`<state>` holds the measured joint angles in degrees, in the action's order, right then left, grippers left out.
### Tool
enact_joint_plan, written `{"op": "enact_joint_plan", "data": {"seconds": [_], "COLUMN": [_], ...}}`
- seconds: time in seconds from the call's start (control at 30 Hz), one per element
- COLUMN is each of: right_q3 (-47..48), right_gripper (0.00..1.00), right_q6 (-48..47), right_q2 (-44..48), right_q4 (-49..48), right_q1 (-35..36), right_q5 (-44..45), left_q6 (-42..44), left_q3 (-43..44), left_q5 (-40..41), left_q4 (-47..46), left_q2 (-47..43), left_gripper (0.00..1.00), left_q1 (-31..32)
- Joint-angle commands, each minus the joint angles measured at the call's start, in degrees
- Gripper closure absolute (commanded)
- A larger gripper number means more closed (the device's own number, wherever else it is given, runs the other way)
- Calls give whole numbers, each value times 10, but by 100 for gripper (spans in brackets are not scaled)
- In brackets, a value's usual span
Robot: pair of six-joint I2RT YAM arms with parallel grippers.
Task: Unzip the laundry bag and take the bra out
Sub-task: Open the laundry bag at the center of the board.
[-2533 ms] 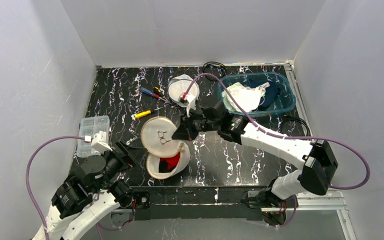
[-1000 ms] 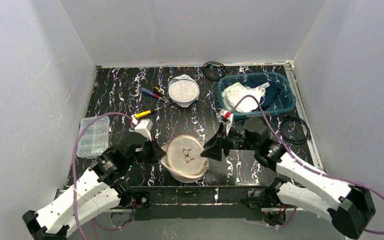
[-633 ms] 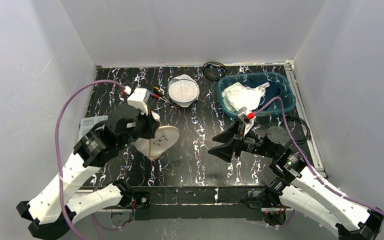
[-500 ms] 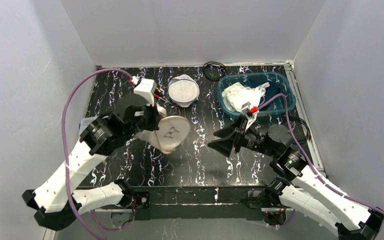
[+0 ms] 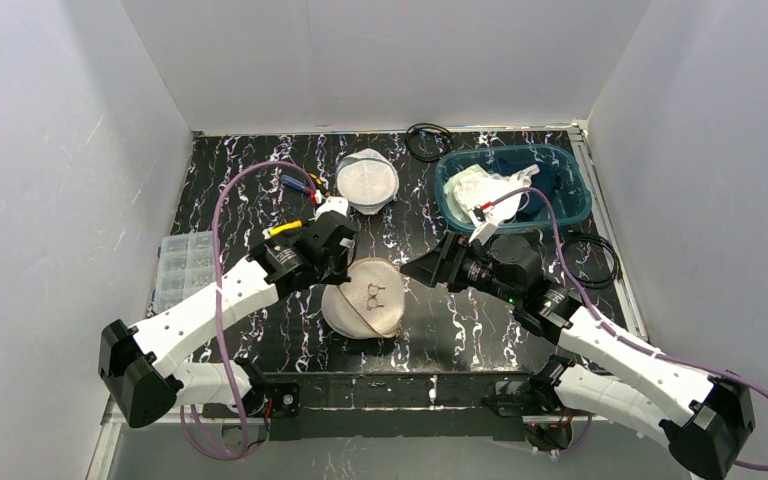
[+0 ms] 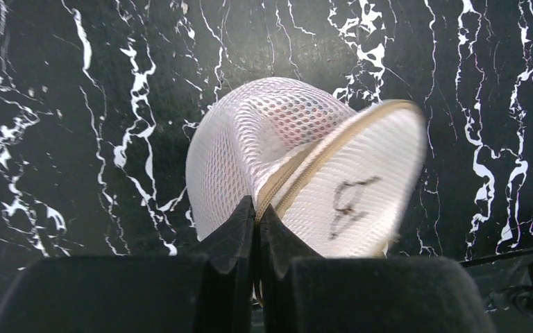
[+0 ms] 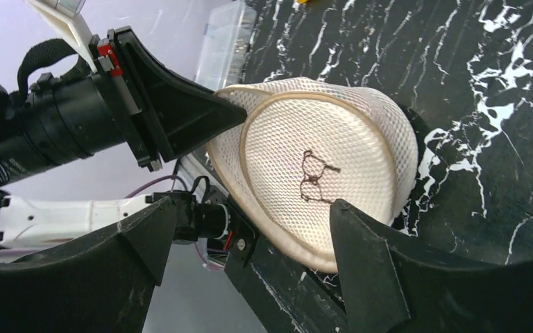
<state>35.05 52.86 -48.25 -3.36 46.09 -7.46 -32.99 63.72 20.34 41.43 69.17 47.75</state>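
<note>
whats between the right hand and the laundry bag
Only a short strip of bare table separates the open right hand from the laundry bag, seen in the top external view.

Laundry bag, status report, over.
Left end effector shut on laundry bag at its zipper seam. Right end effector open, facing bag, not touching. Bra not in sight.

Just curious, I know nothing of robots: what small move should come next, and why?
Probably ease the open right tool onto the free rim of the laundry bag: the left tool is shut on its zipper edge, so a second grip could part it.
</note>
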Motion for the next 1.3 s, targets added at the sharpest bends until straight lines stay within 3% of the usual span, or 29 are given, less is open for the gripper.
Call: {"op": "enact_joint_plan", "data": {"seconds": [0.0,0.13,0.3,0.47,0.83,1.07,1.2,1.27], "right_q3": [61,92,107,146,116,133,138,134], "right_gripper": [12,13,17,21,31,37,49,60], "right_q6": [3,-8,55,75,133,144,144,143], "right_q2": [-13,-35,-108,-173,-202,-246,-262,-262], "right_q4": [57,90,43,64,42,19,19,19], "right_q1": [24,43,78,129,136,138,144,147], "right_q5": [68,96,82,158,266,252,244,244], "left_q6": [-52,-58,-74,-99,-117,-118,-117,-116], "left_q3": [-21,-30,-52,-74,-99,-104,-105,-108], "left_q5": [-11,-22,-58,-94,-124,-128,-126,-126], "left_q4": [-68,-77,-111,-144,-168,-174,-174,-174], "left_q2": [-9,-14,-32,-47,-79,-86,-88,-90], "left_gripper": [100,100,100,100,100,100,100,100], "left_q1": [3,4,4,5,8,14,15,16]}}
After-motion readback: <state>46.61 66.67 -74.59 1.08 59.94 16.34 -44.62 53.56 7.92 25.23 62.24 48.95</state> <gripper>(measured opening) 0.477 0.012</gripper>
